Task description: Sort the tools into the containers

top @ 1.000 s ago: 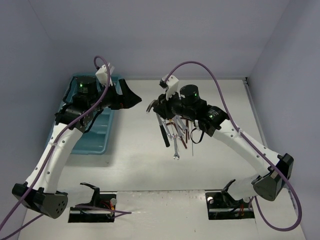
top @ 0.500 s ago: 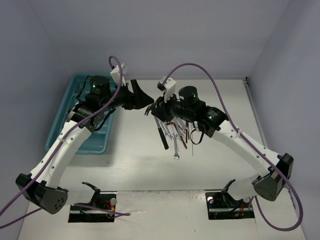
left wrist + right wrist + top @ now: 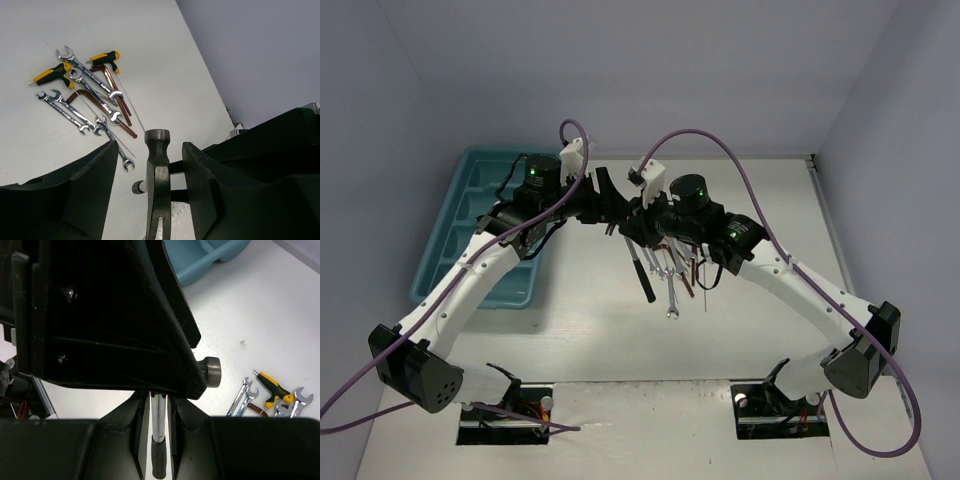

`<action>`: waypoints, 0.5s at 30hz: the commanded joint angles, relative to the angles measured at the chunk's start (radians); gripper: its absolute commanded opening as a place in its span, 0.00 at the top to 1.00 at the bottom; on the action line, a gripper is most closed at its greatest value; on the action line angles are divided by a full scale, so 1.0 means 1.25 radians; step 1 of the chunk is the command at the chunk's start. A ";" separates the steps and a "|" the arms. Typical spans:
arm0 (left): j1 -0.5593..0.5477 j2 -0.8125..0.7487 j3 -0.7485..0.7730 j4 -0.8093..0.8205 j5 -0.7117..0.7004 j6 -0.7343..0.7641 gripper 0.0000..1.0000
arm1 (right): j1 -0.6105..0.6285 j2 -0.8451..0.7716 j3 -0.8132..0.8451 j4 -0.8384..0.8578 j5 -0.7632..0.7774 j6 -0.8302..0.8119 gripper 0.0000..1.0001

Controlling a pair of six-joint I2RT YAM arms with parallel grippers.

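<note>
1. The right gripper pinches the hammer by its metal shaft, off the table.
2. The left gripper stands spread, straddling the hammer head.
3. Other tools lie heaped on the table; the teal tray sits left.

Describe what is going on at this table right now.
The right end effector is shut on the shaft of a hammer, holding it above the table. The left end effector stands open with its fingers on either side of the hammer's head, not gripping it. Wrenches, screwdrivers and hex keys lie heaped on the table, apart from the teal tray.
</note>
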 commanded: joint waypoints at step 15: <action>-0.015 -0.030 -0.044 0.043 -0.024 0.006 0.85 | 0.006 -0.004 0.021 0.074 0.034 -0.011 1.00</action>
